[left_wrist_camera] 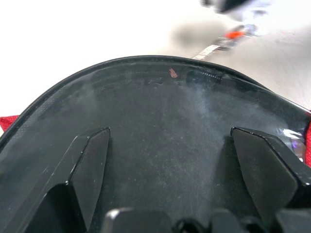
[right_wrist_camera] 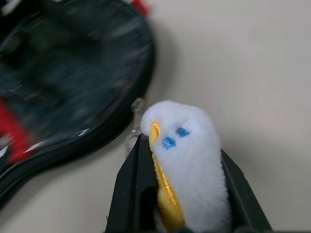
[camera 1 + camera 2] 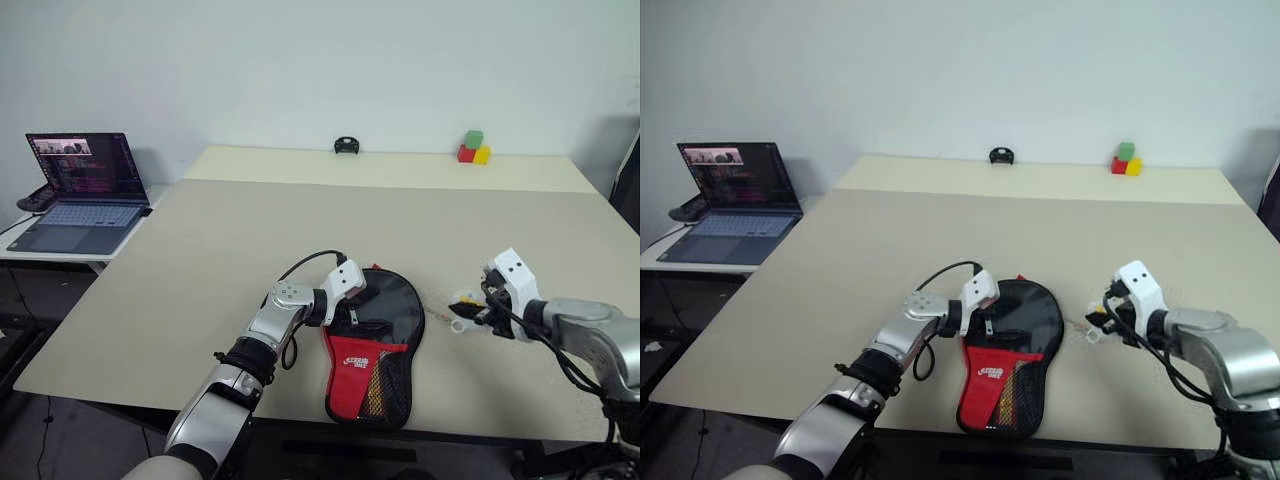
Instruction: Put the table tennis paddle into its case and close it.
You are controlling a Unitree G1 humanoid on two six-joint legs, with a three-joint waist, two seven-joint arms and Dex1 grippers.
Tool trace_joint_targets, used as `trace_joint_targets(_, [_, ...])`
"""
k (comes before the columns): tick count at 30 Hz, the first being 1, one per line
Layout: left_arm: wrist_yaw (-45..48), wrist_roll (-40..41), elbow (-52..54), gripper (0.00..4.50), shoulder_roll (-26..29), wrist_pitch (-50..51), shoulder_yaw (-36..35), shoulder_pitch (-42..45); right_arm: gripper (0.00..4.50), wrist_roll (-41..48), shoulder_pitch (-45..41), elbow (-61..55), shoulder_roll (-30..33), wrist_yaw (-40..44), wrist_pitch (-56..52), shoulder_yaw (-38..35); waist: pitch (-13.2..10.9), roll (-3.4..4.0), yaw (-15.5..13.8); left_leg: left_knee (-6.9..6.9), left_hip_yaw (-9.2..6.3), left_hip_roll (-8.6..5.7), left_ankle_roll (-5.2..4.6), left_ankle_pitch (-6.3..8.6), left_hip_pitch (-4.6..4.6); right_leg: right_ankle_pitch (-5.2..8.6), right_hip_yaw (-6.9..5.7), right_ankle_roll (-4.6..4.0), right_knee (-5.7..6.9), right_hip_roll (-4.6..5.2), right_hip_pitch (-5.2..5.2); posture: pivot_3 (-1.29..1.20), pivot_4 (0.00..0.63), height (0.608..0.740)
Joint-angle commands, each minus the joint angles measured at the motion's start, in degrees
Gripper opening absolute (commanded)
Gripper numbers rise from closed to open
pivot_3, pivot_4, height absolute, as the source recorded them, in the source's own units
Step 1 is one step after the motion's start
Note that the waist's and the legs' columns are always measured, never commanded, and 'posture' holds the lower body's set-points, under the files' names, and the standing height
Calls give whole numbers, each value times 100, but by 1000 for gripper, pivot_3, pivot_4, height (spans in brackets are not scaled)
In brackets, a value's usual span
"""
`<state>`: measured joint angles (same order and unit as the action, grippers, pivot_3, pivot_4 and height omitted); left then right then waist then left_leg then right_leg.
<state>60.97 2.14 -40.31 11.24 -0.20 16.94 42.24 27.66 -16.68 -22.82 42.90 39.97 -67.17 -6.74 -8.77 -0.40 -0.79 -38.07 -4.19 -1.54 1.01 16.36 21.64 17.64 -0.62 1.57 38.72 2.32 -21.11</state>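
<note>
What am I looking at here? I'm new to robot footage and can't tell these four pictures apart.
Two pictures come from the humanoid robot's head, looking down over its arms at a beige table. The other two come from cameras on its wrists. On the table lies a black and red paddle case. The left gripper rests open on the case's black top. The right gripper pinches the small white-yellow plush charm fastened to the case. Further off: a laptop, coloured blocks and a small black object.
</note>
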Motion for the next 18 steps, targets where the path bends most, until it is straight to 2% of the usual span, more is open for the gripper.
trace_joint_targets(1, [126,-513,-614,4333,-8,117,496,-350,491,522,425,-749,353,341,-290,-277,1,-1,-30,0,0,0,0,0,0,0,0,1,-2,0,1,0,150,740])
trace_joint_targets(9, [171,-546,-673,4333,-49,88,526,-336,461,1578,1722,-2071,524,594,-527,-175,33,-12,-68,3,-7,-14,-8,5,6,11,-6,18,-19,-4,7,0,150,740])
trace_joint_targets(18, [171,-551,-656,4333,-40,91,552,-323,458,1918,2692,-2604,776,745,-189,261,69,-12,-73,13,-32,-16,-48,38,-22,19,-35,31,-107,-3,87,0,150,740])
